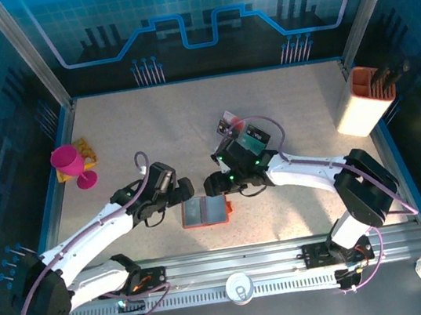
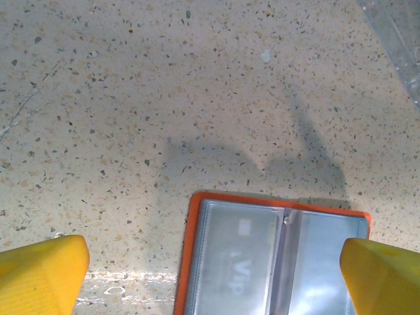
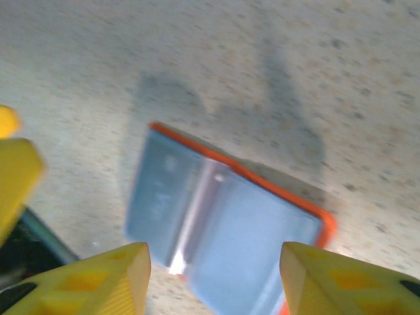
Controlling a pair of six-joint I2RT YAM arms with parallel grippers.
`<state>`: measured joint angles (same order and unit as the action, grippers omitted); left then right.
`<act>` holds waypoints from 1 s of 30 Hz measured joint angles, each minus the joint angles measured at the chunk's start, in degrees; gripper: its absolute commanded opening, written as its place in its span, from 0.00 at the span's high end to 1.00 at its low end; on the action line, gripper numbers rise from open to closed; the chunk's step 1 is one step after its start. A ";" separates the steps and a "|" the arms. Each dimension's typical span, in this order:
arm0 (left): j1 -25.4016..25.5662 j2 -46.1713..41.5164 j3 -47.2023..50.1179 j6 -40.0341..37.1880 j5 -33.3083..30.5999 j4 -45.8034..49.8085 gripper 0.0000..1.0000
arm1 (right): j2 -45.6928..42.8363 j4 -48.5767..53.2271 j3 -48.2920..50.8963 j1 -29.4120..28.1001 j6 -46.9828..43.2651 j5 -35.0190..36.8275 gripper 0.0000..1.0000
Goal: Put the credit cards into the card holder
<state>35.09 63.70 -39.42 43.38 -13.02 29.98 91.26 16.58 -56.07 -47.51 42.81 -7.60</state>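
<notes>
While spread wide and empty: left fingers [image 2: 39, 279] either side of the open orange card holder [image 2: 262, 256], right fingers [image 3: 328, 279] likewise above it, on speckled beige worktop [image 2: 164, 85] ringed by blue-lit panel walls [image 1: 196, 9].

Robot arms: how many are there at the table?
2. The left arm comes in from the lower left and the right arm from the lower right; both reach toward the open card holder in the middle.

Orange-red card holder [image 2: 272, 262], speckled beige table [image 2: 131, 98]
</notes>
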 measured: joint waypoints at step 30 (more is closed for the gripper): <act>0.00 4.74 -0.02 -0.02 0.92 -2.05 0.01 | -1.36 8.37 6.91 4.48 -6.73 7.91 1.00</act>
<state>35.09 68.45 -39.44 43.35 -12.10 27.92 89.91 24.95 -49.17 -43.03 36.07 0.32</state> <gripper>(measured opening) 0.992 0.063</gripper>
